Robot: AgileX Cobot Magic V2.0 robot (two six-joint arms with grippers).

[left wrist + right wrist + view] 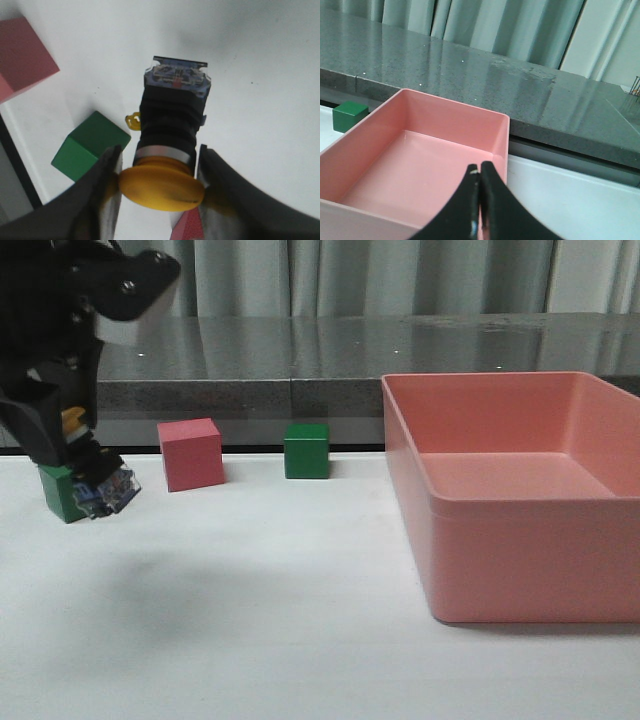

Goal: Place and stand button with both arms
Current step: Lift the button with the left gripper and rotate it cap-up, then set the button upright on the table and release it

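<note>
- At about nine o'clock of the front view, we are holding the button in our left gripper, which is pinching it by the yellow cap; the blue base is pointing down and toward the table's middle, so it is tilted rather than upright.
- In the left wrist view the two fingers are pressing on either side of the cap, with the black body and blue base sticking out beyond them over the white table.
- Just behind the button, a green cube is sitting at the table's left edge; we cannot tell whether the two are touching.
- Moving toward twelve o'clock, a pink cube and a second green cube are standing near the back edge, well apart from the button.
- At three o'clock the pink bin is lying open, with nothing showing inside.
- Our right gripper is held up short of the bin, pointing nearly level toward it, with its jaws pressed together, holding nothing.
- We are judging the pickup as done; placing the button, standing it on its base, and any work for the right arm are all remaining.
</note>
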